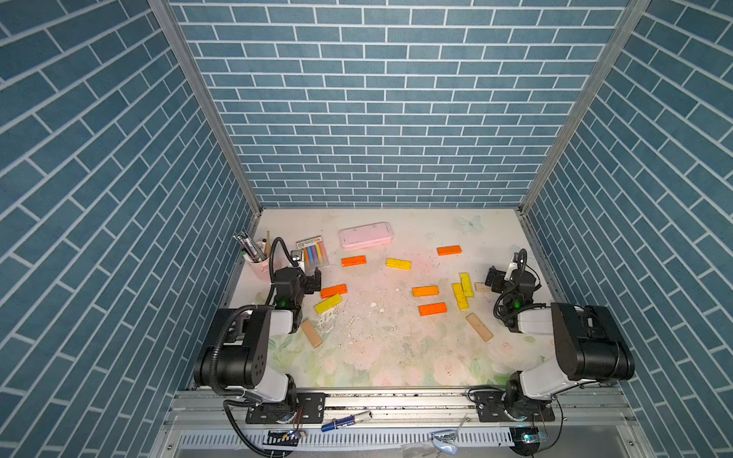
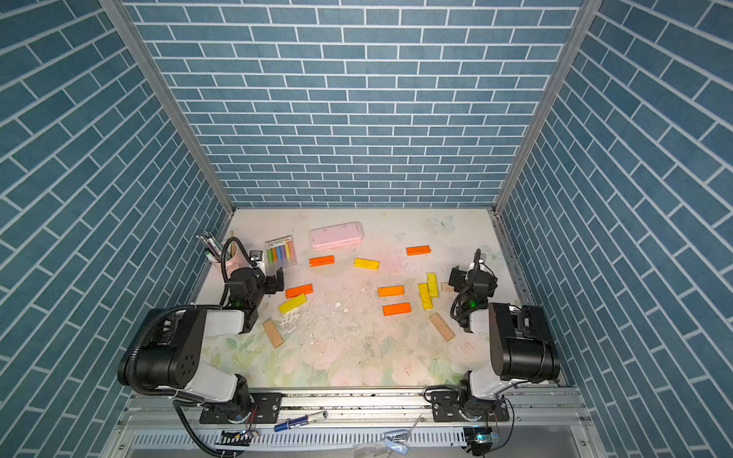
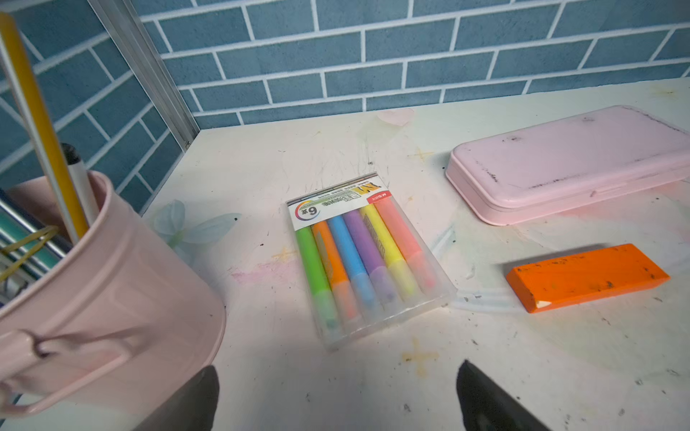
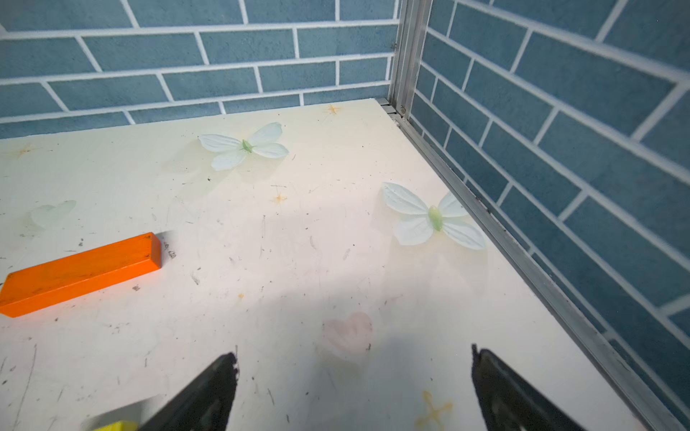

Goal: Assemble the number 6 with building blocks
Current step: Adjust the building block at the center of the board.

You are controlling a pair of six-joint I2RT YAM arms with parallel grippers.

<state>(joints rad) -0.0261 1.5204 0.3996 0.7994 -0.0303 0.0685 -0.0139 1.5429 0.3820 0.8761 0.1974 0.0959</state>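
Building blocks (image 1: 425, 291) lie scattered across the tabletop (image 1: 396, 357).
Left hand (image 3: 336, 373) and right hand (image 4: 354, 352) — both wide, empty — hover near opposite side edges.

Scuffed painted building blocks (image 1: 432, 309), matt

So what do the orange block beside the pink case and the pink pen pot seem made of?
Orange block: likely wood under semi-matte orange paint; a chipped corner shows pale beneath.
Pink pen pot: probably thin painted metal, with a satin sheen and rolled rim; plastic is possible.
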